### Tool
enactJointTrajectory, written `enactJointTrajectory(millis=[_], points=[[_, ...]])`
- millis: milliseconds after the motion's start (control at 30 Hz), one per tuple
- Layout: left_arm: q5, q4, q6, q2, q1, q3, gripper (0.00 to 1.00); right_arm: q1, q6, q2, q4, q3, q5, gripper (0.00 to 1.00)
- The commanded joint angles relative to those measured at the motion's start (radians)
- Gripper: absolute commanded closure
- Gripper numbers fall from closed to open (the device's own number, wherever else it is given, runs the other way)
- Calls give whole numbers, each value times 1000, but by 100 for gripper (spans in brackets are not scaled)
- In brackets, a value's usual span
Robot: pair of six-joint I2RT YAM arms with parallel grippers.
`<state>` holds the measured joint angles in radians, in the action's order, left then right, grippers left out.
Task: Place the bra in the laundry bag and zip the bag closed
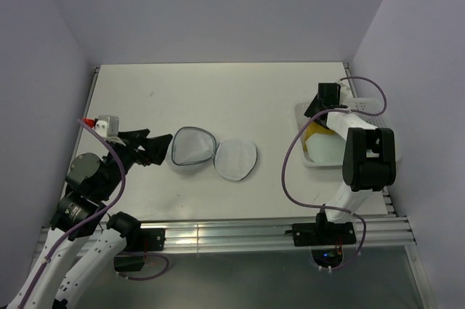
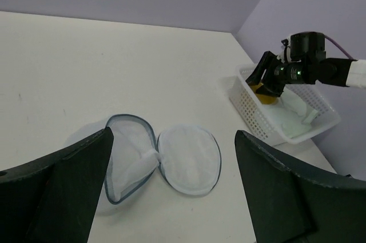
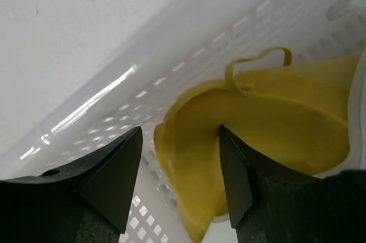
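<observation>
Laundry bag: the small round clamshell bag of translucent white mesh with a thin dark zipper rim (image 1: 211, 153) lay spread open on the white table (image 1: 218, 98), its two halves side by side, nothing inside either one.
Bra: the yellow soft-cupped bra (image 3: 269, 123) sat in the white perforated plastic basket (image 2: 254, 114) at the right side of the table, well apart from the bag; one thin loop of strap stood up from the cup.
Right pincer (image 3: 180, 134): reached down into the basket with its jaws parted at a middling width, astride the near edge of the yellow cup. No pinch on the fabric could be seen.
Left pincer (image 2: 172, 134): spread wide and empty, hovering high just beside the rimmed half of the bag and pointed at it.
Done so far: only the opening of the bag, judging from how things lay.
Left to do: nearly everything. The bra had to be gripped, lifted out of the basket, carried across and tucked into one half, then the other half folded over and the zipper run round the rim.
Stage: early, at the pick-up of the bra.
</observation>
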<state>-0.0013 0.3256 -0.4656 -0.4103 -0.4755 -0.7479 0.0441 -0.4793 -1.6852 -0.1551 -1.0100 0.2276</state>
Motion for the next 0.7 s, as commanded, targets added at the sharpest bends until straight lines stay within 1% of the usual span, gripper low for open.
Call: enactJointTrajectory(millis=[0, 100, 133, 267, 300, 367, 400, 467, 500, 533, 567, 633, 667], points=[[-6, 10, 61, 16, 11, 4, 6, 5, 16, -34, -35, -94, 12, 36], [14, 18, 71, 7, 20, -2, 7, 5, 24, -64, -66, -114, 35, 38], [12, 18, 71, 8, 21, -2, 7, 5, 27, -65, -67, -113, 42, 43], [14, 12, 73, 21, 40, -1, 7, 10, 34, -83, -77, -114, 55, 54], [14, 12, 71, 21, 41, -1, 8, 11, 34, -88, -80, -116, 55, 61], [17, 12, 71, 19, 46, 1, 8, 11, 41, -88, -80, -113, 59, 73], [17, 10, 73, 18, 49, 1, 8, 11, 39, -84, -75, -110, 61, 84], [17, 10, 71, 13, 55, 1, 8, 10, 35, -45, -48, -82, 61, 99], [21, 10, 70, 10, 58, 1, 8, 10, 24, -16, -28, -64, 62, 100], [23, 9, 71, 7, 61, 2, 8, 10, 19, 16, 39, -8, 58, 100], [26, 10, 70, -1, 64, 2, 8, 8, 15, 97, 75, 20, 49, 100], [29, 12, 70, -7, 71, -1, 7, 4, 7, 186, 161, 103, 39, 100], [27, 13, 71, -10, 72, 1, 7, -4, 8, 278, 207, 128, 33, 100]])
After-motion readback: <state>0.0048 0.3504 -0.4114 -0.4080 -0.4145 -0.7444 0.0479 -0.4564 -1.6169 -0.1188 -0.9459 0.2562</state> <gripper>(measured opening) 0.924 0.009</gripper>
